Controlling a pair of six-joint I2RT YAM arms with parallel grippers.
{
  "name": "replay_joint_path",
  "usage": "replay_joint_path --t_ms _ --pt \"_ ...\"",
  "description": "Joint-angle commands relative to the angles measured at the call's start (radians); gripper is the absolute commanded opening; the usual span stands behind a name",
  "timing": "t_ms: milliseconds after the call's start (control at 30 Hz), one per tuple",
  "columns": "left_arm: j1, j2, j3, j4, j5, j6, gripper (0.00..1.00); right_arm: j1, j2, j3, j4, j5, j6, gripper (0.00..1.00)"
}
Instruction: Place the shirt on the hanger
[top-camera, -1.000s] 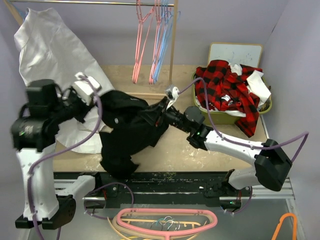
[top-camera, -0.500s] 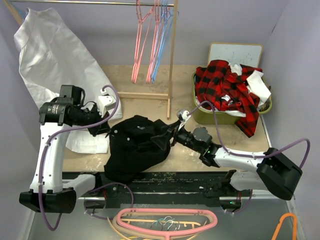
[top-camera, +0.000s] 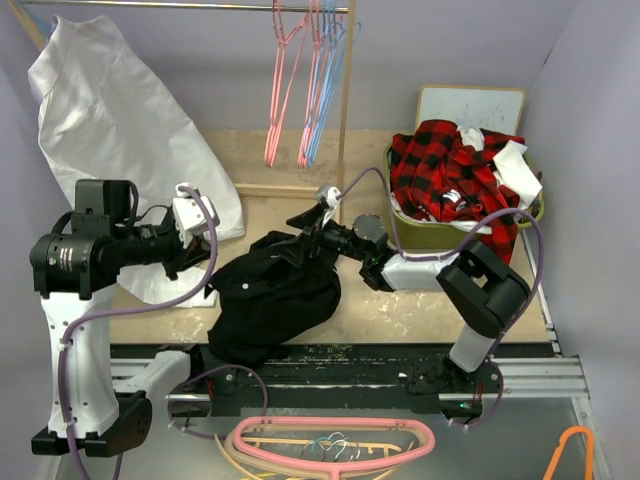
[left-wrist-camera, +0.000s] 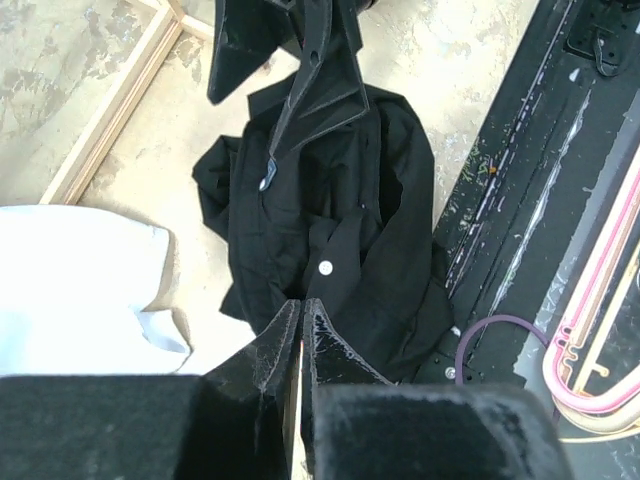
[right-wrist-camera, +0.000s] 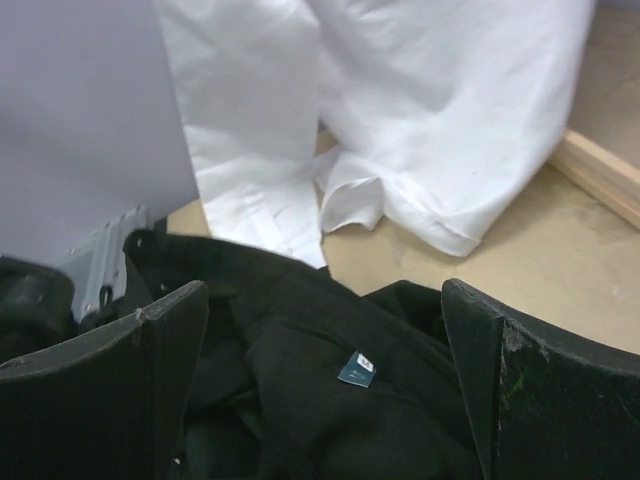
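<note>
The right pincer (right-wrist-camera: 322, 300) has let go and now stands wide open, empty. The shirt (top-camera: 275, 300) lies heaped just below it. The left pincer (left-wrist-camera: 301, 320) is closed (apparently on nothing) above the heap. The hanger (top-camera: 322, 100) hangs well beyond both, so a fresh grasp seems needed.

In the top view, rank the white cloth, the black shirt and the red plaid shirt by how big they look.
Largest: white cloth, clearly.
Next: black shirt and plaid shirt look about alike. Both are bunched up, so I won't rank one over the other.
</note>
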Motion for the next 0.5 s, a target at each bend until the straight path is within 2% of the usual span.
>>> replay_joint_path --t_ms 0,33,67,133,167,200,233,333,467 --pt "-0.001 0.014 -0.026 0.003 -0.005 0.03 0.11 -0.032 0.05 0.053 0.119 -0.178 -0.041 1.0" --pt "-0.001 0.027 -0.063 0.049 -0.057 -0.016 0.18 -0.041 0.054 0.045 0.121 -0.155 -0.04 1.0" --pt "-0.001 0.046 -0.103 0.128 -0.139 -0.094 0.3 -0.049 0.053 0.034 0.125 -0.132 -0.036 0.99" --pt "-0.001 0.123 -0.16 0.237 -0.261 -0.206 0.38 -0.056 0.043 0.006 0.132 -0.088 -0.029 0.98" --pt "-0.001 0.172 -0.169 0.232 -0.248 -0.219 0.56 -0.056 0.038 0.0 0.112 -0.086 -0.03 0.97" --pt "-0.001 0.222 -0.174 0.221 -0.22 -0.231 0.88 -0.056 0.036 -0.007 0.095 -0.09 -0.029 0.95" --pt "-0.001 0.258 -0.182 0.243 -0.207 -0.261 0.97 -0.056 0.033 -0.014 0.083 -0.088 -0.025 0.93" --pt "-0.001 0.349 -0.199 0.308 -0.237 -0.34 0.99 -0.056 0.016 -0.078 0.094 -0.071 -0.012 0.82" --pt "0.001 0.488 -0.16 0.279 -0.251 -0.384 0.99 -0.052 -0.002 -0.151 0.119 -0.09 0.029 0.71"
